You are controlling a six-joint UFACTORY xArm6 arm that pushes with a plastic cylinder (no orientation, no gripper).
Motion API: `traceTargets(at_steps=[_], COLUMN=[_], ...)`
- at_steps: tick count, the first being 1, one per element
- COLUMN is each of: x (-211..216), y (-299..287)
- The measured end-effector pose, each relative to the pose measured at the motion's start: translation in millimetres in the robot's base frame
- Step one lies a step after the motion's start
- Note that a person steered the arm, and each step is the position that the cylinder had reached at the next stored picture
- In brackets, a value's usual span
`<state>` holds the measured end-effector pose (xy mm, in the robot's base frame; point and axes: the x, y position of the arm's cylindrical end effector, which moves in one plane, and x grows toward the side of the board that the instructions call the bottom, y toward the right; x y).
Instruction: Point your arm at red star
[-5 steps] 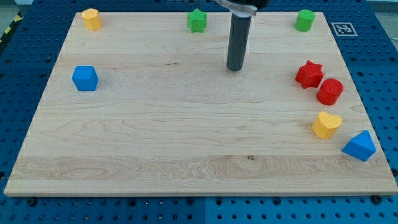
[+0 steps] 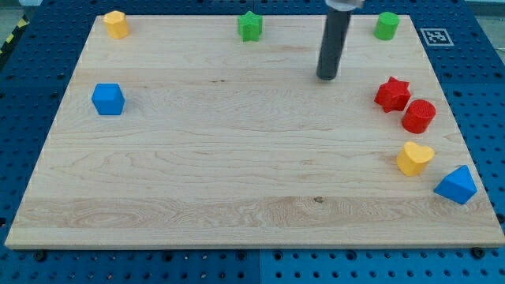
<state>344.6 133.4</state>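
Observation:
The red star (image 2: pixel 392 94) lies on the wooden board (image 2: pixel 237 158) near the view's right edge. A red cylinder (image 2: pixel 419 116) sits just below and right of it, touching or nearly so. My tip (image 2: pixel 327 77) is on the board to the left of the red star and slightly higher in the view, apart from it by a clear gap. The rod rises from the tip to the view's top edge.
A yellow heart (image 2: pixel 414 158) and a blue triangular block (image 2: pixel 456 185) lie at lower right. A green cylinder (image 2: pixel 387 25), a green star (image 2: pixel 250 26) and a yellow block (image 2: pixel 116 24) line the top edge. A blue cube (image 2: pixel 108 99) sits at left.
My tip has moved to the right and slightly up the view, closer to the red star. No block has moved.

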Motion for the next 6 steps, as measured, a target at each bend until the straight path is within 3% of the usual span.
traceTargets(at_steps=[2, 6], x=[1, 47], y=[109, 116])
